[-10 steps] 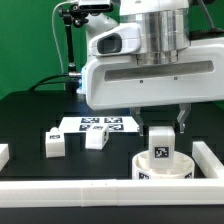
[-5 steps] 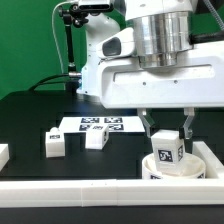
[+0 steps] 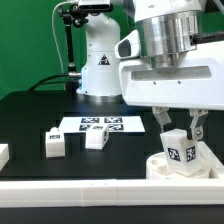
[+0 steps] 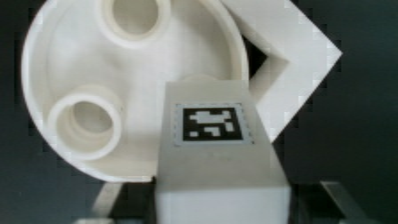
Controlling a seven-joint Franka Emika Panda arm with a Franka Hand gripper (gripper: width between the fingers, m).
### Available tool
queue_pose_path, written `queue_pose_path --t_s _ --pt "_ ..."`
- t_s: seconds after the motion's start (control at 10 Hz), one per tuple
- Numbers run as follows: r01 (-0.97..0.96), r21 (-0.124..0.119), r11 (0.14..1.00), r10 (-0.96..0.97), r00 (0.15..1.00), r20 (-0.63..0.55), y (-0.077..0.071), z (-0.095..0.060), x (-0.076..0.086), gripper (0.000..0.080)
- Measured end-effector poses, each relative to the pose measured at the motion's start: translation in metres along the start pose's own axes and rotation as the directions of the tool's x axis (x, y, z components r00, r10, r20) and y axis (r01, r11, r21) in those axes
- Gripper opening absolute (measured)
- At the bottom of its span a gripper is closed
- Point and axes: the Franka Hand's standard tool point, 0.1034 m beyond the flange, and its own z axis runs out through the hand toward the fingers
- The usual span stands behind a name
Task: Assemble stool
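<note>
Table [image 3: 40,115] black, white rail [image 3: 70,188] in front | gripper [image 3: 180,138] grasping leg [image 3: 182,154] in seat [image 3: 160,168]

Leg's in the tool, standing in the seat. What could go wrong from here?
1. In the wrist view the leg held by the tool is not lined up with either visible hole in the seat. It stands in the third hole and could bind as it turns.
2. The seat looks unclamped beside the rail. An off-centre push might tip or slide it.
</note>
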Motion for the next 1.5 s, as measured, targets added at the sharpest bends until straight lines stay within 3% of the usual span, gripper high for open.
queue_pose_path --t_s 0.4,0.8,1.3,1.4,1.5 --pt "-0.349 0.001 0.937 0.348 0.937 0.024 -0.003 0.003 -0.010 0.0338" --pt "-0.649 0.012 0.761 0.647 0.760 0.060 -0.004 0.004 -0.012 0.0338" --pt "-0.861 -0.025 0.508 0.857 0.502 0.117 -0.004 0.005 -0.014 0.0338" --pt "-0.862 -0.025 0.507 0.858 0.501 0.118 -0.004 0.005 -0.015 0.0338" --pt "-0.855 -0.023 0.518 0.851 0.512 0.119 -0.005 0.005 -0.015 0.0516"
